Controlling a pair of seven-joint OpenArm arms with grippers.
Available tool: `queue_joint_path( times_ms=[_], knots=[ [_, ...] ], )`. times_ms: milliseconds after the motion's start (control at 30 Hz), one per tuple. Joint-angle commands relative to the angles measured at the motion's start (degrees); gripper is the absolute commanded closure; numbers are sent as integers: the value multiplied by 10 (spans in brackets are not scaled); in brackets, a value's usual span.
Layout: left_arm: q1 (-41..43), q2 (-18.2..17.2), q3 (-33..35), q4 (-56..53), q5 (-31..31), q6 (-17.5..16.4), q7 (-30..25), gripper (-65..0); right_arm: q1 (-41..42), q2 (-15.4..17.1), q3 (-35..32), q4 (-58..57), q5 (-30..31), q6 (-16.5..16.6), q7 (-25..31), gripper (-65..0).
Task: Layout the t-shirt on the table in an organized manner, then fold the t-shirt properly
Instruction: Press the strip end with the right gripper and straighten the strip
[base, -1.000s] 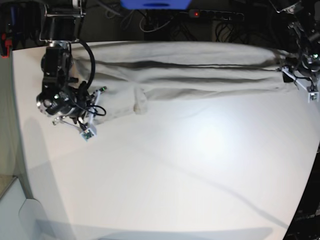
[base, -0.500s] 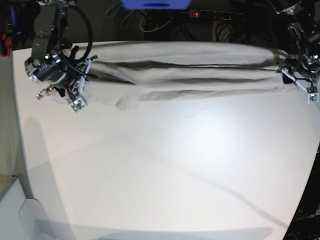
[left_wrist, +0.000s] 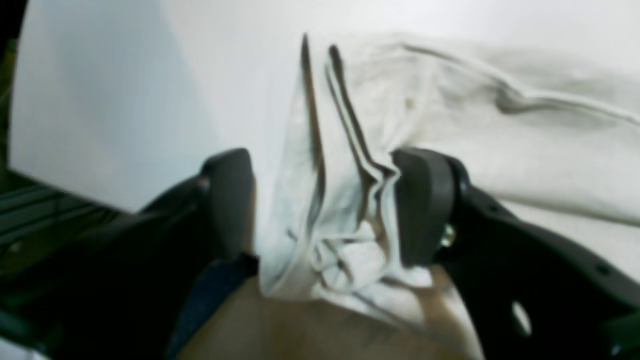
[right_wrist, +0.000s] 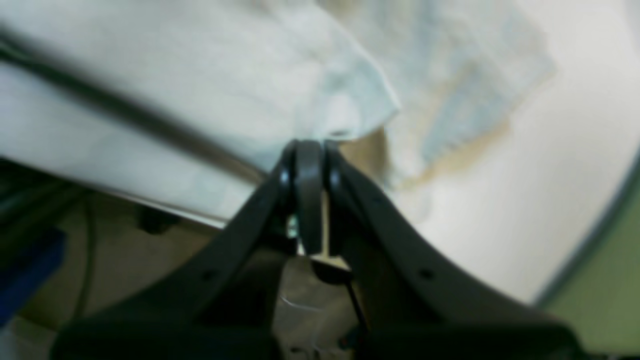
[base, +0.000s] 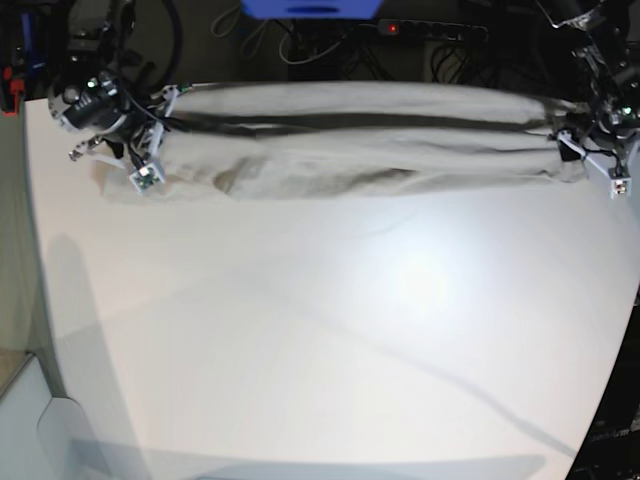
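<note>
Along the far edge of the surface, in the base view, the t-shirt is stretched out in a long, narrow band running from the far left corner to the far right corner. It is gathered in lengthwise folds with dark creases between them. The right hand sits at the band's end by the far left corner, and the left hand sits at the other end by the far right corner. The wide remainder of the surface toward the near edge carries only soft shadows. Dark cables and a blue object lie beyond the far edge.

In the left wrist view, the left hand has its two dark fingers standing wide apart, with a thick bunch of the t-shirt between them. The cloth touches the inner face of the one finger and lies close against the other; the folded layers show as dark lines running away from the hand. The view is too soft to tell whether the cloth is squeezed or only lying there. Beyond the hand the cloth spreads over the surface.

In the right wrist view, the right hand is clamped fully together, its fingertips meeting at a corner of the t-shirt. The pale cloth fans out from that pinched point, blurred. The curved edge of the surface shows at the side.
</note>
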Motion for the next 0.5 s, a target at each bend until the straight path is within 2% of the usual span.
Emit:
queue_joint_path(
  times_ms=[0,100,267,467],
  knots=[
    [-2,-11,-2,1,3,2,-4,-430,2,4,3,8,-2,2,5,0],
    [-2,-11,-2,-5,2,1,-4,-436,2,4,3,8,1,2,5,0],
    [-1,-8,-2,-3,2,1,-4,-553,2,4,2,8,1,2,5,0],
    [1,-8,-2,-6,2,1,-27,-531,2,4,2,8,1,2,2,0]
  ],
)
